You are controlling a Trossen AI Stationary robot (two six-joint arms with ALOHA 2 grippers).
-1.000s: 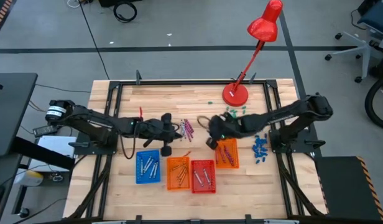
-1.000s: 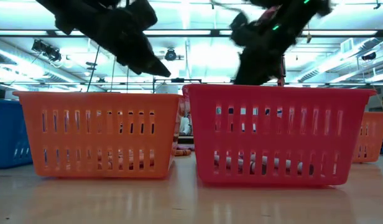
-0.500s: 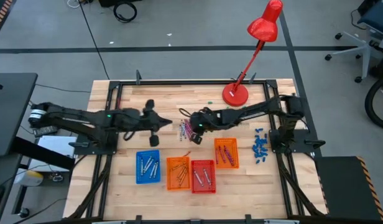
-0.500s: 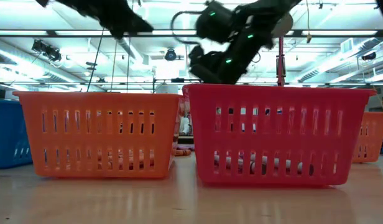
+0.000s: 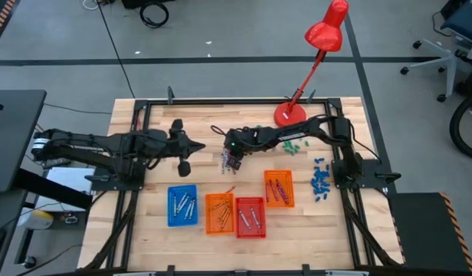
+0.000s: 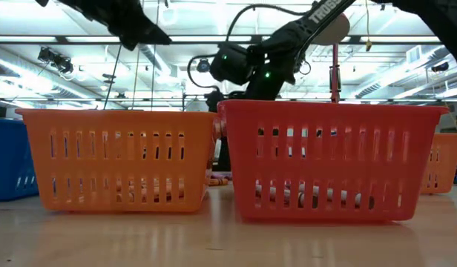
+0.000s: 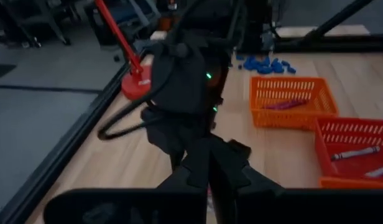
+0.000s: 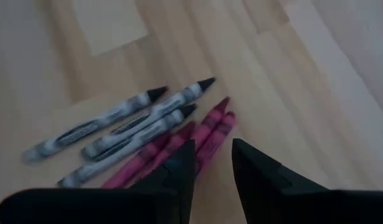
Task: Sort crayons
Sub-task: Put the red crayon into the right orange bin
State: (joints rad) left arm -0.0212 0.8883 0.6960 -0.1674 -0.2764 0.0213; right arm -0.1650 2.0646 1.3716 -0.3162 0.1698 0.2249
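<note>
Right gripper (image 8: pixel 213 163) over loose crayons (image 8: pixel 148 134)

Readable text: one partial word on an arm.
In the low view, white letters reading "TROSS" run along the dark arm (image 6: pixel 326 10) near the top; the crayon (image 8: pixel 86 130) wrappers' print is illegible.

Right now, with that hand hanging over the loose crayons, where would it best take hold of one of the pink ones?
Probably mid-shaft, coming straight down. The magenta crayons lie flat on the table, packed side by side beside the grey ones, so the outermost one, with bare wood next to it, looks easiest. The right hand hovers open just above them.
</note>
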